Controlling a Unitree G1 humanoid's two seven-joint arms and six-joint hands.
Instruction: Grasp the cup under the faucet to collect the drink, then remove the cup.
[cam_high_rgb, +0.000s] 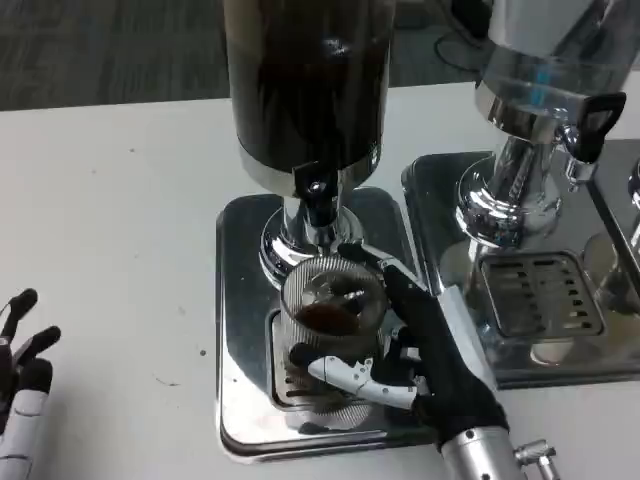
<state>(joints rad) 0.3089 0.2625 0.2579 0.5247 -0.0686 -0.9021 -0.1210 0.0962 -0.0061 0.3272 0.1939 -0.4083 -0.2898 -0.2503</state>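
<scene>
- Right hand (425, 345) is wrapped round the cup (328, 335), fingers clamped on its ribbed wall from the right and front; that grip looks meant to steady the cup while it fills and to lift it off.
- The cup is held just above the drip grille of the steel tray (240, 350), directly below the faucet (316, 200) of the dark drink dispenser (305, 80); placed there, I judge, so the stream lands inside; a shallow pool of brown drink already shows at its bottom.
- The faucet's black lever sits just above the cup rim; whether drink is running right now is hard to tell.
- Left hand (22, 370) waits at the table's (110, 230) left edge, well apart from the action; fingers spread, holding nothing.
- A second dispenser (545, 90) with a clear tank stands to the right on its own tray (440, 200), idle; its tap (590, 125) has a black handle.
- Writing, brands, labels: none readable anywhere; the dark tank carries only reflections.
- Judgement: collecting is under way; removal has just begun.
</scene>
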